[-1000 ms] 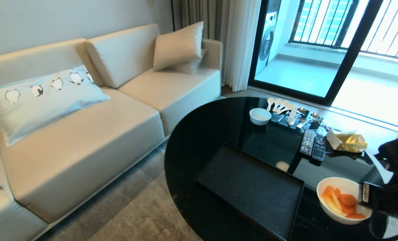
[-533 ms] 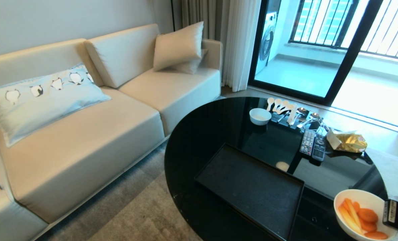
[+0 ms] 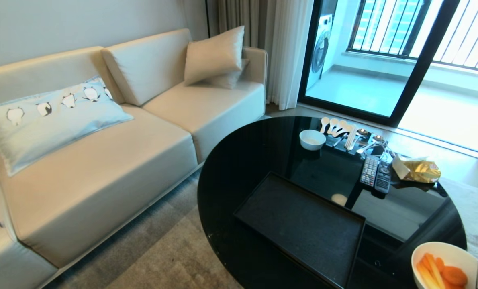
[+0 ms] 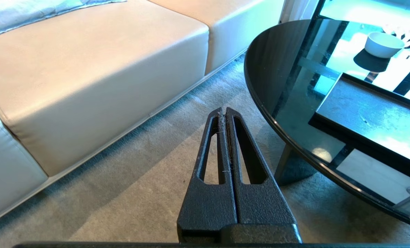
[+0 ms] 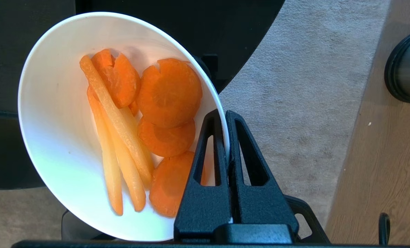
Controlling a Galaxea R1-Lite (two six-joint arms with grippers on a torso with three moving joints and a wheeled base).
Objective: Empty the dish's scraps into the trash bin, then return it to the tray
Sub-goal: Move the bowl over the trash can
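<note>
Dish point(image 3: 444, 261) farther off glossy tabletop point(image 3: 263, 160).

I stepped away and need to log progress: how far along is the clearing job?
Done: the dish is off the tray, pinched at its rim by the right gripper. In hand: it hangs past the table edge, scraps inside. Left: reaching the trash bin, tipping, returning the dish. The left gripper idles shut over the carpet.
</note>
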